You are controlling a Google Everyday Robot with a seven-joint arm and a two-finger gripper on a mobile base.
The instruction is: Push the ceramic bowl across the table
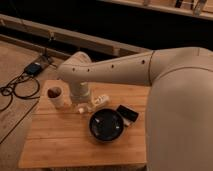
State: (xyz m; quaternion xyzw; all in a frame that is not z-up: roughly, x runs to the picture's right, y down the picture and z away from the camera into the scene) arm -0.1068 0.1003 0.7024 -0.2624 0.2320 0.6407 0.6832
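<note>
The ceramic bowl (106,125) is seen resting upright on the table (55,145), a little right of the middle of the top and nearer the front edge than the back. Nothing can be made out inside it. Just beside its upper right rim a small black rectangular block (127,114) is laid, so close that contact cannot be ruled out. The gripper (91,105) is held well above the planks just behind and to the left of the bowl. This placement is judged to suit a shove against the rim rather than a grasp, with bare wood left toward the front for the bowl to travel over. How far the gripper is opened cannot be told, and nothing is seen to be held in it. A white cup (55,96) with dark contents is stood near the back left corner, well apart from the bowl. By count there are one bowl, one block, one cup, one arm (115,67) and one gripper. Cables (15,90) are trailed over the floor to the left.
</note>
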